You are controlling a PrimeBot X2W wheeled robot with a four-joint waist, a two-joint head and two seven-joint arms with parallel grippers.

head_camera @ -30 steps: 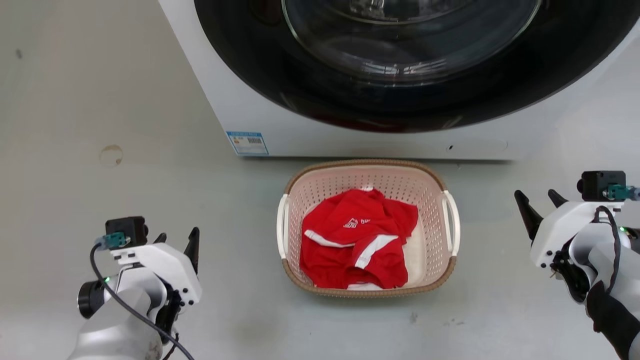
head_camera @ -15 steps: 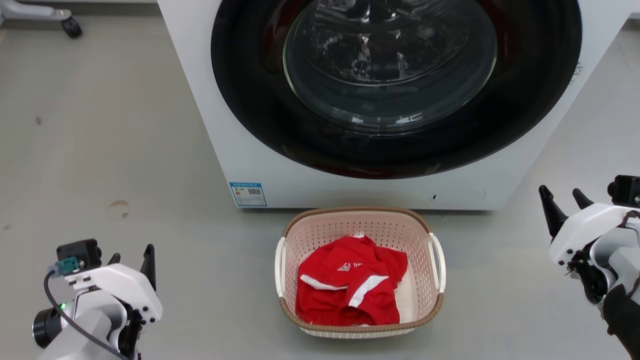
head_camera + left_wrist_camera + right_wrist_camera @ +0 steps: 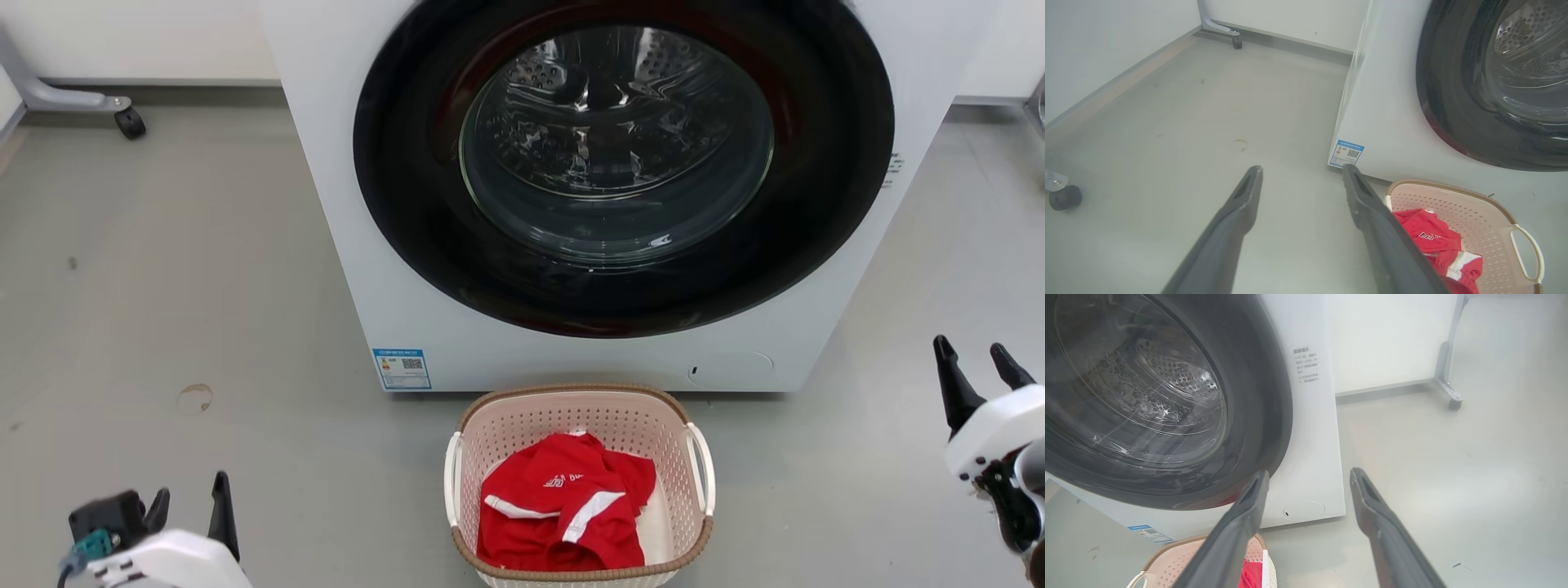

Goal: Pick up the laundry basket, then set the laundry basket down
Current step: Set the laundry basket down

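The left gripper [image 3: 189, 494], at the lower left corner of the head view, and the right gripper [image 3: 973, 359], at the lower right edge, both have their fingers spread apart and hold nothing. Well apart from both, at bottom centre, the laundry basket [image 3: 531, 425] sits on the grey floor [image 3: 204, 286] holding a red garment [image 3: 563, 523]. Just behind it stands the washer [image 3: 359, 245]. The pick-up looks not yet begun; lifting and setting down remain.

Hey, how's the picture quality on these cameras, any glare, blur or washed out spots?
Head view: sharp, evenly lit, with bright glints on the washer's glass door. Left wrist view: slightly soft overall, the left fingers blurred up close. Right wrist view: hazy, the floor washed out at right, the right fingers blurred too.
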